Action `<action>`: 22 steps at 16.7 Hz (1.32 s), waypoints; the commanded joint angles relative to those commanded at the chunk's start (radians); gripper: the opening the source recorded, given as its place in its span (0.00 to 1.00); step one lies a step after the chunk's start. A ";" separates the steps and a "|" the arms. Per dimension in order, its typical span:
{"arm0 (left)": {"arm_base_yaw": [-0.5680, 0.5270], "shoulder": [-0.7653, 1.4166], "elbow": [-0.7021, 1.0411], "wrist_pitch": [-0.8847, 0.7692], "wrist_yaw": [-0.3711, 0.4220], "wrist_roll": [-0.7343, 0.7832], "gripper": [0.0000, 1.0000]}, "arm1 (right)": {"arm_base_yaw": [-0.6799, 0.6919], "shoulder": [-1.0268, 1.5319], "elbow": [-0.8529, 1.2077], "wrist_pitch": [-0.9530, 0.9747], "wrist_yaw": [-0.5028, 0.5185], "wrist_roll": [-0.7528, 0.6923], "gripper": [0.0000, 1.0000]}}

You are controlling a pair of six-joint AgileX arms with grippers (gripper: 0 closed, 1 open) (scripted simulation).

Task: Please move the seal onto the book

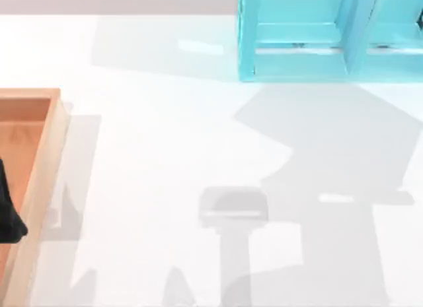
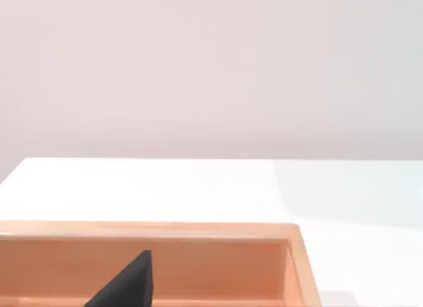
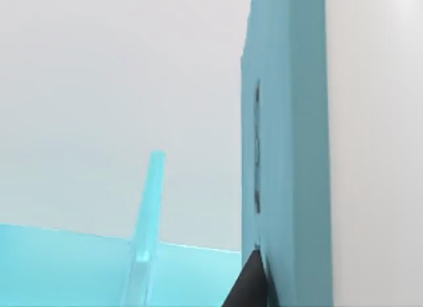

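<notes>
Top view has the left end effector (image 1: 9,218) over the wooden tray (image 1: 54,132) at the tabletop's (image 1: 158,155) left edge, grip state unreadable, with seal unlocated and book held in the right gripper, so the book-bringing step is judged in hand and setting the book on the table comes next.

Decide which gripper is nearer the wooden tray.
Left. The left gripper is over the wooden tray; the right gripper is far off, by the light-blue shelf unit.

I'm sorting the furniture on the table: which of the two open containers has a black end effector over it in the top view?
The orange wooden tray at the left edge; the left end effector hangs over it, unlike the light-blue shelf unit.
</notes>
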State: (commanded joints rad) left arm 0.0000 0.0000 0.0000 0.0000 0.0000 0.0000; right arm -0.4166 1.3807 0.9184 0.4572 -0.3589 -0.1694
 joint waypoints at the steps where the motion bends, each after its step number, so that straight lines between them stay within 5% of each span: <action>1: 0.000 0.000 0.000 0.000 0.000 0.000 1.00 | 0.058 0.014 0.020 0.016 0.054 -0.046 0.00; 15: 0.000 0.000 0.000 0.000 0.000 0.000 1.00 | 1.280 0.476 0.203 0.032 1.094 -0.790 0.00; 22: 0.000 0.000 0.000 0.000 0.000 0.000 1.00 | 1.554 0.665 0.205 -0.027 1.337 -0.950 0.00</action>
State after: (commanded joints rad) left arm 0.0000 0.0000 0.0000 0.0000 0.0000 0.0000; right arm 1.1378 2.0458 1.1237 0.4303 0.9783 -1.1191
